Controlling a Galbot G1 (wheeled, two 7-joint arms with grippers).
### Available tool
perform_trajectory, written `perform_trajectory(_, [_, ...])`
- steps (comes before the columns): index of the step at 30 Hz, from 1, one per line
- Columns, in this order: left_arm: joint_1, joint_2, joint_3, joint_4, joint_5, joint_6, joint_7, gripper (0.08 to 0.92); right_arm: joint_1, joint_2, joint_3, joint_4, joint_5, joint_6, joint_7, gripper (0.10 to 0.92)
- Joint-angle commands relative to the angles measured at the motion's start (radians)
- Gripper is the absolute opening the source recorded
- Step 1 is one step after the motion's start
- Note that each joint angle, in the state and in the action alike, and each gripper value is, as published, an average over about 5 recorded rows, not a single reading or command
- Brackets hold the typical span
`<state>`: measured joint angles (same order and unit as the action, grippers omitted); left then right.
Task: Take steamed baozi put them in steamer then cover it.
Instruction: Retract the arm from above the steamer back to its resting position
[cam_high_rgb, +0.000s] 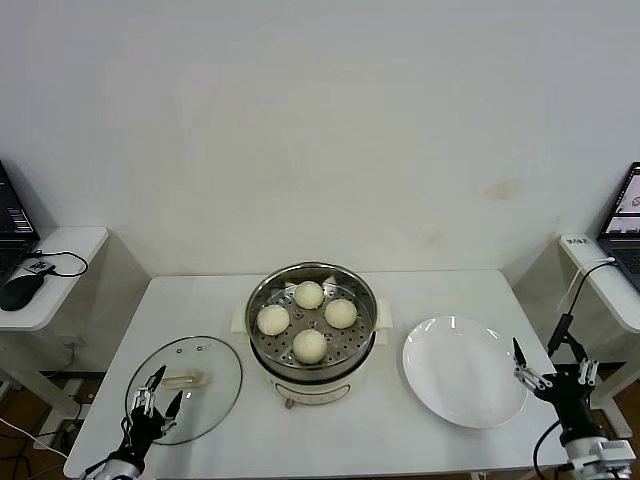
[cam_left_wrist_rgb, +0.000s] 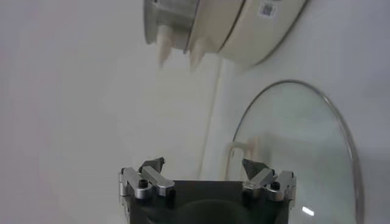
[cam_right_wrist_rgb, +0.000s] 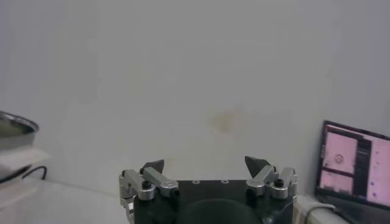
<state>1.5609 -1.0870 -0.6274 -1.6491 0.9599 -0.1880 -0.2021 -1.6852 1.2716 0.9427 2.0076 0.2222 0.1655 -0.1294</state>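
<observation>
Four cream-white baozi (cam_high_rgb: 309, 345) lie on the perforated tray inside the shiny steamer (cam_high_rgb: 262, 300) at the table's middle. The glass cover (cam_high_rgb: 215, 385) with its cream handle (cam_high_rgb: 183, 380) lies flat on the table left of the steamer; it also shows in the left wrist view (cam_left_wrist_rgb: 304, 140). My left gripper (cam_high_rgb: 157, 397) is open and empty, low at the cover's near left edge. My right gripper (cam_high_rgb: 552, 370) is open and empty, off the table's right front corner, beside the plate.
A flat white plate (cam_high_rgb: 463, 370) lies right of the steamer. Side tables stand left (cam_high_rgb: 60, 250) and right (cam_high_rgb: 600, 275), with a laptop, a mouse and cables. The table's front edge is close to both grippers.
</observation>
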Motion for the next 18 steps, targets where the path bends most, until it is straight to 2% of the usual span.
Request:
perform_trajectory(1, [-0.161,0.027,0.018,0.11,0.024,-0.005,0.022,0.823,-0.041,0.032,0.023,-0.003,-0.018,0.013,-0.001,0.823])
perform_trajectory(18, [-0.26,0.011,0.047,0.187,0.028,0.01,0.036,0.823,-0.044,0.047,-0.002,-0.03,-0.047,0.024,-0.01,0.823])
